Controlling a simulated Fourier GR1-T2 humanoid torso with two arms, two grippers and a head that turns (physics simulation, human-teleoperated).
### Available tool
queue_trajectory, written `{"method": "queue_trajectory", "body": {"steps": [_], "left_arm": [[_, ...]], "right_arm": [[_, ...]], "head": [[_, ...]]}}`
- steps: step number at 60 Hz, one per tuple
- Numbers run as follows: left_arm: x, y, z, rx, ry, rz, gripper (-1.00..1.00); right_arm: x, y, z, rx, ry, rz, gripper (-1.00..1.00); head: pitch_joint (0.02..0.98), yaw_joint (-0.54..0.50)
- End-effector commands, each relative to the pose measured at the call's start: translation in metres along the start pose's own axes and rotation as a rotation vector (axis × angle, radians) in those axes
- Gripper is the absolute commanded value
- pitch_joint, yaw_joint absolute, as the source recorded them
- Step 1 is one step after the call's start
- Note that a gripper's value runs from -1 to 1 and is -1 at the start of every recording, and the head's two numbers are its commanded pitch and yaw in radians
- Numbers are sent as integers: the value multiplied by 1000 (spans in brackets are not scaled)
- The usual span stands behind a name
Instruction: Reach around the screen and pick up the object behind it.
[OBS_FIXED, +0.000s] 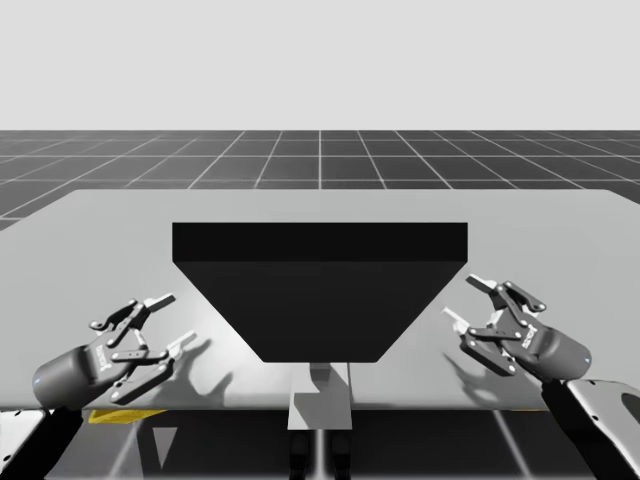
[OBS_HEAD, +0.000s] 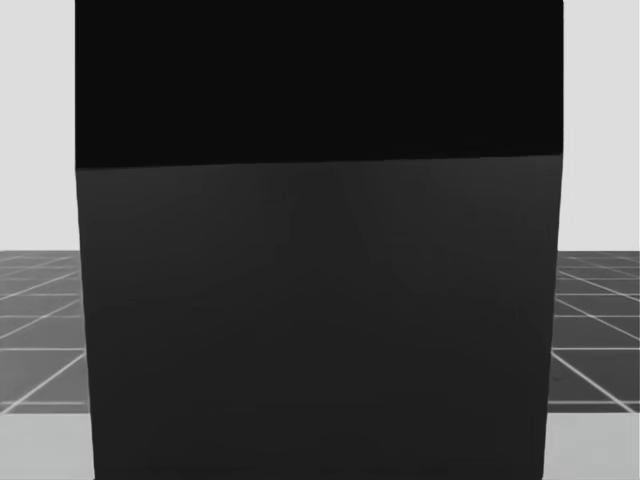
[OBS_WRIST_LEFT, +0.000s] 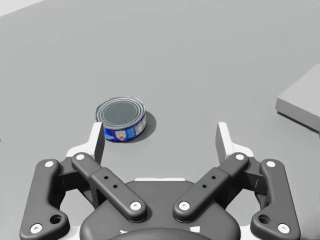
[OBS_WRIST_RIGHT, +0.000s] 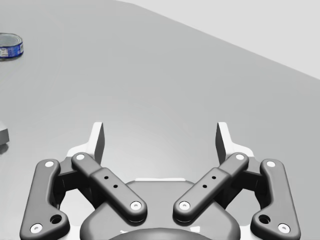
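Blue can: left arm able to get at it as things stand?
Probably yes. In the left wrist view the blue can lies just ahead of the open left pincer, with bare table between them.

My left gripper and right gripper are twin two-finger dark grey claws. The fingers are white shells with dark inner pads. Behind the jaws are dark grey link bars with small holes along the inner pair and pale round screw heads at every pivot. Further back is a rounded dark palm housing. The dark cylindrical left forearm has white lettering. The matching right forearm has a small blue dot, with a pale grey shell behind it.
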Motion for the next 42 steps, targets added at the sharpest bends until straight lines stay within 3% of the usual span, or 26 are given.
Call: {"method": "queue_trajectory", "body": {"steps": [1,26,42], "left_arm": [[-5,13,9,-39,21,-9,-1000],[-16,59,-32,-32,104,-19,-1000],[-18,65,-70,-52,135,-23,-1000]], "right_arm": [[-3,4,2,45,-9,25,-1000],[-8,8,3,105,-15,68,-1000],[-9,10,2,123,-13,80,-1000]], "head": [[123,1],[131,14],[137,14]]}}
